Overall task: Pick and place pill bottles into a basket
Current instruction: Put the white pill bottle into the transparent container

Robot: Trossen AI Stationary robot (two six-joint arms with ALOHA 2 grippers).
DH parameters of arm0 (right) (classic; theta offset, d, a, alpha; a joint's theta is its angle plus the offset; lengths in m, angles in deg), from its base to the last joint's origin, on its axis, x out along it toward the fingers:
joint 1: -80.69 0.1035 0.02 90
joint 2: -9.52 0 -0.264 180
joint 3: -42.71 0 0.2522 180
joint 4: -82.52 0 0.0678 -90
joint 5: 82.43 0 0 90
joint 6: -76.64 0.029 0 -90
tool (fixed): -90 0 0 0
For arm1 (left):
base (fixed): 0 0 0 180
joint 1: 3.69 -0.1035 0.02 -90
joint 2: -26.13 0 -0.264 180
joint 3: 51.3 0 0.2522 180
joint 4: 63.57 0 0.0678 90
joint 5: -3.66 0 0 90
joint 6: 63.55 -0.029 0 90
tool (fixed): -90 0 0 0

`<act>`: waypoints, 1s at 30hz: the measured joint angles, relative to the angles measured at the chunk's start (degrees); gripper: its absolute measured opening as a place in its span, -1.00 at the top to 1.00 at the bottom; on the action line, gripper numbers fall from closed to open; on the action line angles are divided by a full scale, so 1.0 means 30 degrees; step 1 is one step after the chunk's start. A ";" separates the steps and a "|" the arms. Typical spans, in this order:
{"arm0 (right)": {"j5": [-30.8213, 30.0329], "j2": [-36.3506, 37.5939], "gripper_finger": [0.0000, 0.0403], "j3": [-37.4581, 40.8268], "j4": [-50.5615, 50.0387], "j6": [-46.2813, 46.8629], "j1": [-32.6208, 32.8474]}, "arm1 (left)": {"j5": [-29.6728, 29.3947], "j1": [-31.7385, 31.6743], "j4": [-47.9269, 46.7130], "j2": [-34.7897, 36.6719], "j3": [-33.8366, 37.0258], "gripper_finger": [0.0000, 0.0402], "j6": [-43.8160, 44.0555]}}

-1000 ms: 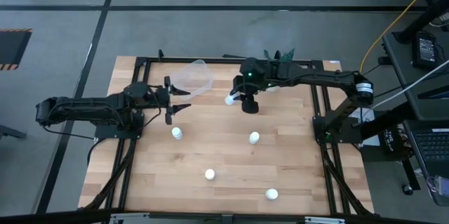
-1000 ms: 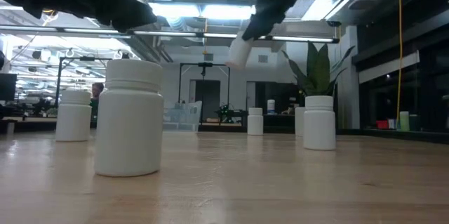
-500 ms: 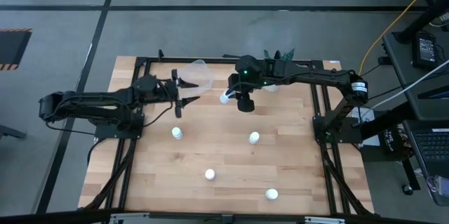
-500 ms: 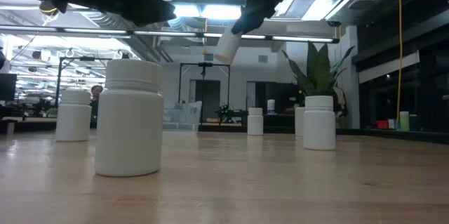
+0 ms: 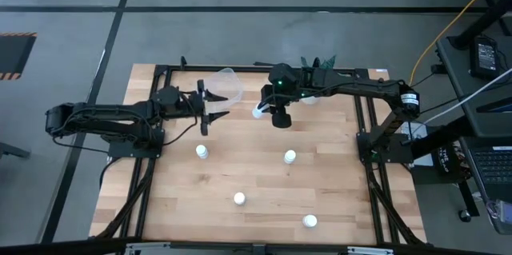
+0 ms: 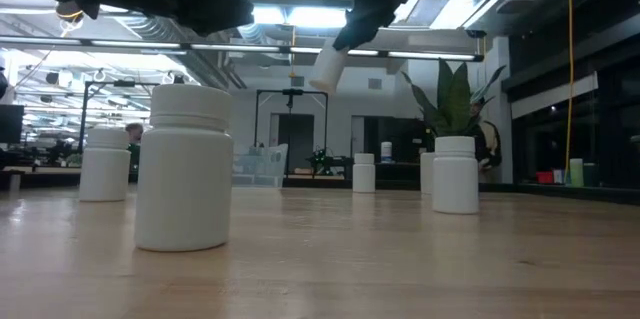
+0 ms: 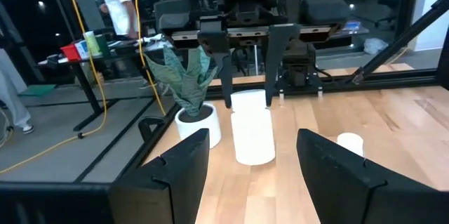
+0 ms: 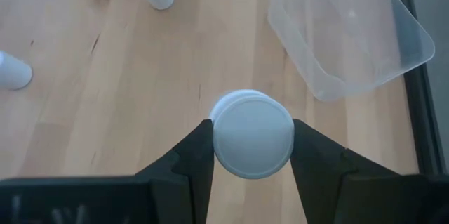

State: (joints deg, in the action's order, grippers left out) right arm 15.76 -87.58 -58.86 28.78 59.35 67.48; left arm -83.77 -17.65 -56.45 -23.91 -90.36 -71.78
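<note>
A white pill bottle (image 8: 251, 143) hangs in the air right of the basket, with my right gripper (image 5: 264, 112) shut on it. In the low view this bottle (image 6: 325, 67) sits tilted, high over the table. The basket (image 5: 222, 87), a clear tub, rests at the far middle of the table. My left gripper (image 5: 210, 111) stands open and level beside the basket's near edge. Nothing is between its fingers (image 7: 184, 175), and it faces the held bottle (image 7: 252, 136). Several more bottles stand upright on the wood, among them two (image 5: 202, 152) (image 5: 290, 157). My right gripper pinches the bottle's round side wall (image 8: 217, 140) between its two fingers (image 8: 191, 159). One flat round end of the bottle faces the wrist camera. The fingers slant down from the table's right side. The bottle is lifted clear of the table and tilted.
A white pot with a green plant (image 7: 196, 122) stands at the far edge, right of the basket. Two other bottles (image 5: 239, 199) (image 5: 310, 221) stand toward the near edge. A black frame (image 5: 364, 127) borders the table. A person (image 7: 119, 3) stands in the room beyond.
My left gripper has moved toward the table's right edge and a little up, closer to the basket and the held bottle, its fingers still apart. The bottles on the table have not moved.
</note>
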 joint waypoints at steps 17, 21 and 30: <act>-0.0022 0.0007 0.26 0.0000 0.0539 -0.0464 0.0136 | 0.0024 0.0029 -0.0049 0.0000 0.0000 -0.04 0.0843; -0.0022 0.0007 0.26 0.0000 0.0525 -0.0807 0.0131 | 0.0183 0.0029 -0.0491 -0.0221 0.0000 -0.04 0.1847; 0.0630 -0.0150 0.26 0.0000 0.1047 -0.1798 0.0231 | 0.0102 -0.0007 -0.0265 -0.3771 -0.1672 -0.04 0.0343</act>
State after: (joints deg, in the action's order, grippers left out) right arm 17.65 -88.03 -58.86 31.92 53.95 68.18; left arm -83.47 -17.67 -57.24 -35.23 -95.38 -70.76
